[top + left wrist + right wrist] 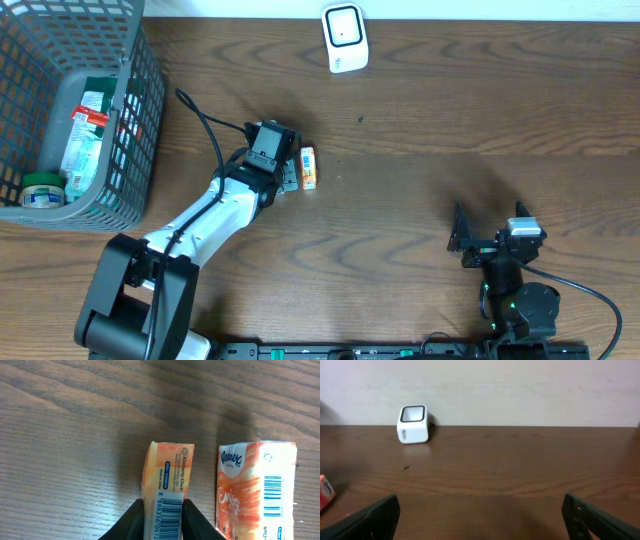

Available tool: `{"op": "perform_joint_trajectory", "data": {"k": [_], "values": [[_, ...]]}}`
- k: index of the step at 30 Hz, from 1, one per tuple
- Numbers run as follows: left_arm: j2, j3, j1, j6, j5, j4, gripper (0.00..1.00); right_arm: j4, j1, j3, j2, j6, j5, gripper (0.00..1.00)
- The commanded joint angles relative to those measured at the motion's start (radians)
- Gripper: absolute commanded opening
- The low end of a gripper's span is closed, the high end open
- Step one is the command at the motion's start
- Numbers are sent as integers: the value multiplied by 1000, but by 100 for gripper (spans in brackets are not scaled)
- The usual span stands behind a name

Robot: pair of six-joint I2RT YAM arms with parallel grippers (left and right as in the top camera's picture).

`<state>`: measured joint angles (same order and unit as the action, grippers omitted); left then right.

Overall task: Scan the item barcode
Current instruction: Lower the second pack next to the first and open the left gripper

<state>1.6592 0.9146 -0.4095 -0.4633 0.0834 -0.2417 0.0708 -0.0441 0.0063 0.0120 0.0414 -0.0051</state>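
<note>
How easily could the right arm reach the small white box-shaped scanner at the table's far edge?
Probably yes: only bare brown wooden table lies between the open right gripper and the white box-shaped scanner, though it sits far away.

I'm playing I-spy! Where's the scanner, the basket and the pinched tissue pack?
scanner (345, 38), overhead view, front face
basket (145, 120), overhead view, right wall
pinched tissue pack (167, 472), left wrist view, orange end
</note>
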Motion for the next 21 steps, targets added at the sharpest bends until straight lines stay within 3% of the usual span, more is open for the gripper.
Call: {"op": "perform_joint_trajectory", "data": {"k": [1,18,21], "values": [[9,-19,2,-6,-23,2,25,4,3,-1,-5,-5,0,99],[9,-19,1,-5,-98,-3,25,4,3,-1,-5,-5,0,99],[9,-19,2,-5,-98,-2,41,4,3,-1,-5,-5,0,99]]}}
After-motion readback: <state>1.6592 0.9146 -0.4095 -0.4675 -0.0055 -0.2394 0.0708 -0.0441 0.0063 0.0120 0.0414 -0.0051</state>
